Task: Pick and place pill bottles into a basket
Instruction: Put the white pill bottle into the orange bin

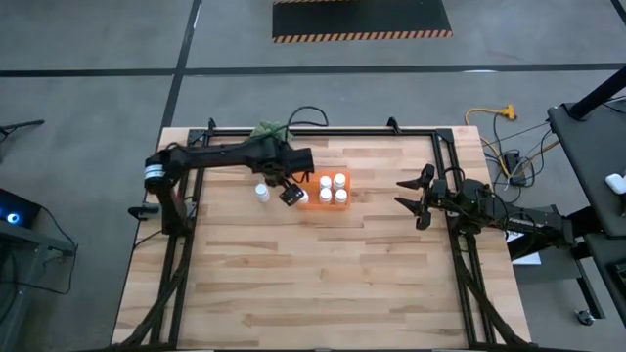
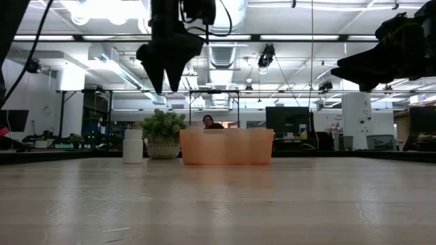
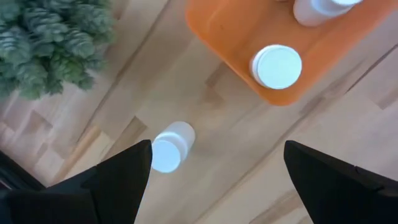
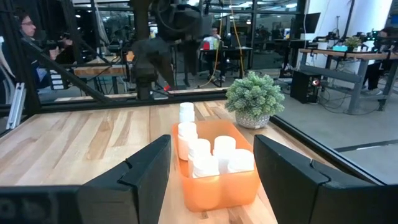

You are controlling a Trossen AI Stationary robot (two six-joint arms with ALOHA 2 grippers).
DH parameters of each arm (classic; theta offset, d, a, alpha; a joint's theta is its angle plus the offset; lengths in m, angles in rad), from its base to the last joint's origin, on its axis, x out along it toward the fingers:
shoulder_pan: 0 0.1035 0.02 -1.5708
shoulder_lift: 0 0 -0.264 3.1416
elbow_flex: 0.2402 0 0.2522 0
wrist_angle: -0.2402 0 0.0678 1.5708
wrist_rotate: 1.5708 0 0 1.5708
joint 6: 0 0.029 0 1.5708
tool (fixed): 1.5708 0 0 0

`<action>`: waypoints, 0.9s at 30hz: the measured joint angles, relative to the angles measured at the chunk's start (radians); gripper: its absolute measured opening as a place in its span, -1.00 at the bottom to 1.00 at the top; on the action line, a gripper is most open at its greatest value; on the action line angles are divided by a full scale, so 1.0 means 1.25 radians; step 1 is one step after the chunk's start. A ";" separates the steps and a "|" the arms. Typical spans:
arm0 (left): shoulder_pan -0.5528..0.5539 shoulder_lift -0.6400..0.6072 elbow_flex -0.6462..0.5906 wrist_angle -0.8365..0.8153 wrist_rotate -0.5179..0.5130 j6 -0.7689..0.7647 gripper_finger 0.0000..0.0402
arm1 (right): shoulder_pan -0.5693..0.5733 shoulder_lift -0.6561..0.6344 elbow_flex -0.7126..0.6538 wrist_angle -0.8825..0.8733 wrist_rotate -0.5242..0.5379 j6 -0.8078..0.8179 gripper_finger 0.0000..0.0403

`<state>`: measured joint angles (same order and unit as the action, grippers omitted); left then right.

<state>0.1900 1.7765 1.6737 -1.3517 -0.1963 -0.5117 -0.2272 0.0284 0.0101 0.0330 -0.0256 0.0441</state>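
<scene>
The orange basket (image 1: 324, 204) sits on the wooden table (image 1: 313, 274), near the far edge and a little to the left of the middle. Five white pill bottles are inside it; four white caps (image 1: 333, 188) show from above, and the fifth bottle (image 3: 276, 66) stands in the corner closest to the left arm. One more pill bottle (image 1: 262, 194) stands alone on the table, just to the left of the basket and not touching it. In the low view this lone bottle (image 2: 133, 146) stands upright beside the small green plant (image 2: 163, 133) in its pot. The left gripper (image 1: 290, 194) hangs in the air above the spot between the lone bottle and the basket. Its two dark fingers (image 3: 118, 180) are spread wide apart and hold nothing. The right gripper (image 1: 409, 196) waits well off to the right of the basket, up above the table. Its fingers (image 4: 134, 180) are partly apart, and nothing is between them. No words or labels can be read on the bottles or the basket. A person (image 4: 28, 31) sits in the room behind the table.
</scene>
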 joint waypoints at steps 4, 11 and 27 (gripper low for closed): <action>0.004 -0.043 -0.042 0.018 0.003 -0.007 0.72 | 0.000 0.000 0.000 0.000 0.001 0.000 0.09; 0.027 -0.104 -0.209 0.079 0.023 -0.047 0.72 | 0.000 0.001 0.000 0.000 0.001 0.000 0.09; 0.085 -0.127 -0.328 0.175 0.039 -0.040 0.72 | 0.000 0.000 0.000 0.000 0.002 0.000 0.09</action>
<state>0.2966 1.6173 1.2632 -1.1328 -0.1472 -0.5615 -0.2276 0.0288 0.0099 0.0334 -0.0235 0.0441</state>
